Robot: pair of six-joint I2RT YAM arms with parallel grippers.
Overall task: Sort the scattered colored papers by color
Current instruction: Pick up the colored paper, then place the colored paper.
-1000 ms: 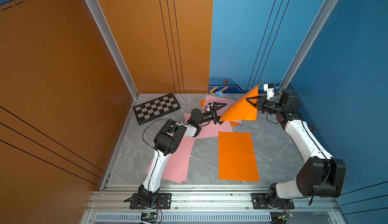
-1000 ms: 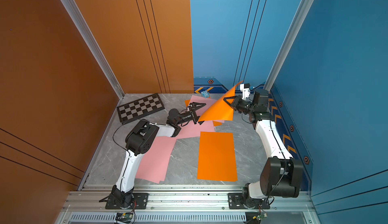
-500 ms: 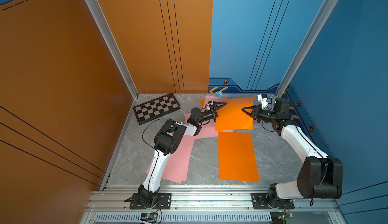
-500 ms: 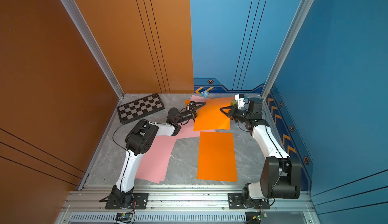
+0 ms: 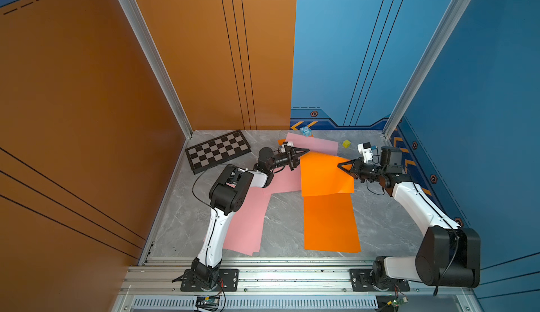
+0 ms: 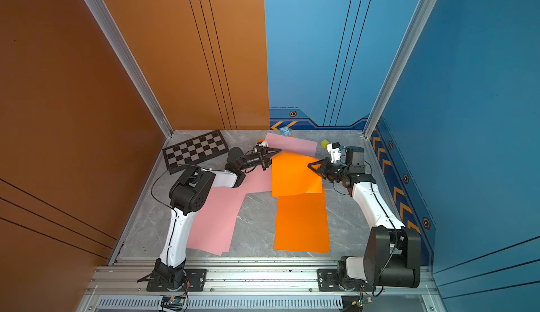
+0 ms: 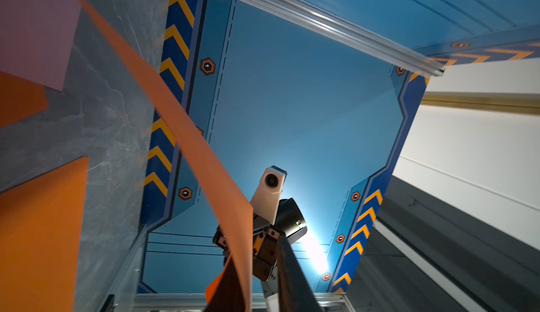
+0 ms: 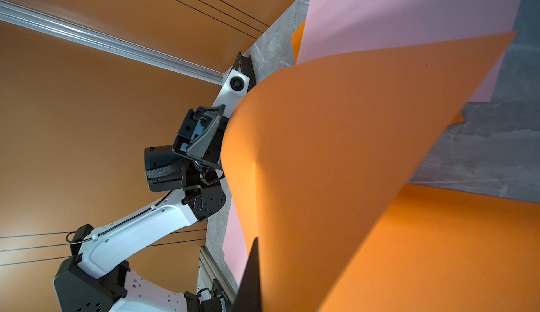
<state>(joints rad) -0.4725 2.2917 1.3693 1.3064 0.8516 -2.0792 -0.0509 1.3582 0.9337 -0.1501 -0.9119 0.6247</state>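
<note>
An orange paper (image 5: 324, 176) hangs bowed between my two grippers, its near edge over a second orange sheet (image 5: 330, 222) lying flat on the table. My left gripper (image 5: 305, 151) is closing on the held sheet's far left corner, and in the left wrist view the paper (image 7: 187, 138) runs between its fingers (image 7: 292, 275). My right gripper (image 5: 340, 165) is shut on the sheet's right edge; its wrist view shows the curled orange paper (image 8: 336, 149). Pink papers lie at the back (image 5: 318, 145), in the middle (image 5: 285, 182) and front left (image 5: 245, 225).
A black-and-grey checkered board (image 5: 217, 151) lies at the back left. A small yellow cube (image 5: 346, 143) and a small blue toy (image 5: 305, 131) sit near the back wall. Walls close in on three sides, and a metal rail (image 5: 292, 275) runs along the front.
My right gripper has brought the raised orange paper down and forward. My left gripper, open before, has nearly closed on the sheet's far left corner.
</note>
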